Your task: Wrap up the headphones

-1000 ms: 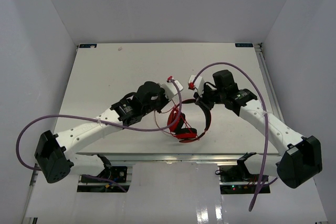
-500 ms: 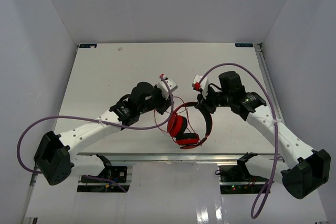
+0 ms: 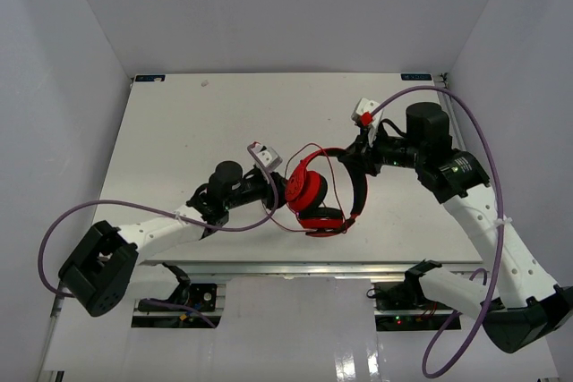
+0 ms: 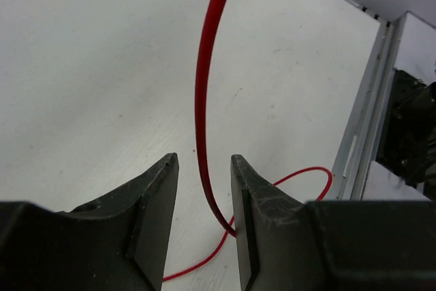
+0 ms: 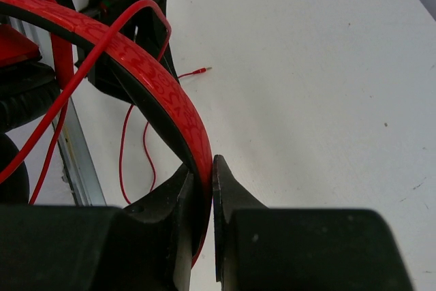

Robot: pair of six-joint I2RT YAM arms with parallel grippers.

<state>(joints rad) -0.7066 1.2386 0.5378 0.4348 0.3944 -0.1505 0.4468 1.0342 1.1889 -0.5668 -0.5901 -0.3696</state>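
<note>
The red headphones hang just above the table's near middle, headband to the right. My right gripper is shut on the red headband, as the right wrist view shows. The thin red cable trails on the table, its plug lying loose. My left gripper sits low beside the left earcup. In the left wrist view its jaws stand apart and the red cable runs between them unpinched, touching the right finger lower down.
The table's near edge and metal rail run just below the headphones; the rail also shows in the left wrist view. Thick purple robot cables loop over both arms. White walls enclose the table.
My right gripper has lifted the headphones and swung them up and to the right. My left gripper has dropped lower and drawn back toward the near side, beside the earcup.
</note>
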